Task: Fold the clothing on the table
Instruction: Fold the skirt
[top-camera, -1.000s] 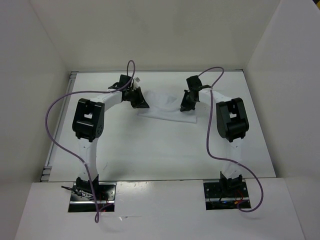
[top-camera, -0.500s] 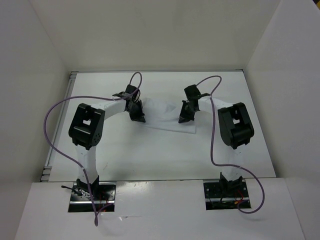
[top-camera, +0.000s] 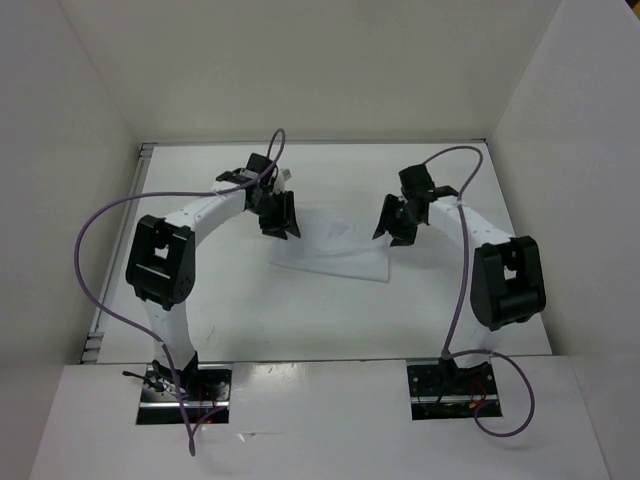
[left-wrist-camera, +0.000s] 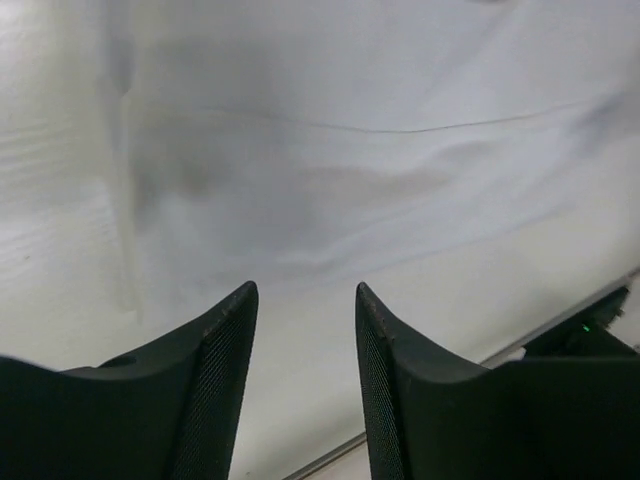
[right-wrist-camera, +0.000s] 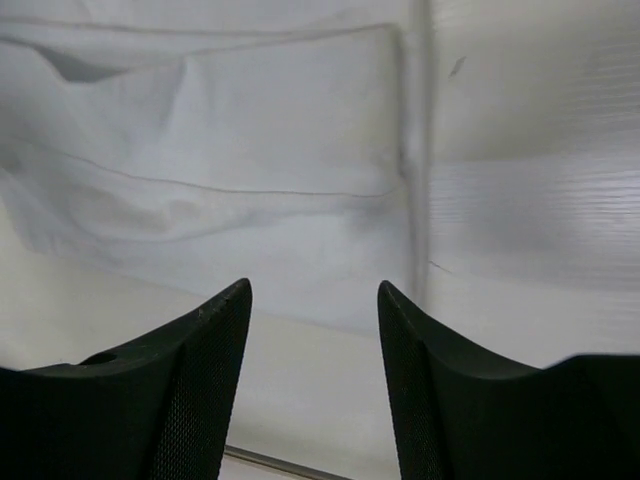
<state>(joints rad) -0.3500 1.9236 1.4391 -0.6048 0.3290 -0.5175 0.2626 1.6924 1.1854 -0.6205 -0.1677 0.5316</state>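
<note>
the clothing (top-camera: 330, 245) lies flat on the tabletop (top-camera: 250, 320), toward the far middle, with a hand near each of its far corners. the left hand (top-camera: 281, 215) hangs over the cloth's left end, fingers apart and nothing between them; in its wrist view the wrinkled cloth lies just beyond the tips. the right hand (top-camera: 396, 220) is at the right end, likewise spread and empty. this looks like a gap between grips. to do it well, i'd lift both hands straight off so no fingertip drags a layer, then choose matching corners on one edge, pinch low enough to catch every layer, and carry them across together at equal height so the edges meet squarely and no crease gets trapped
</note>
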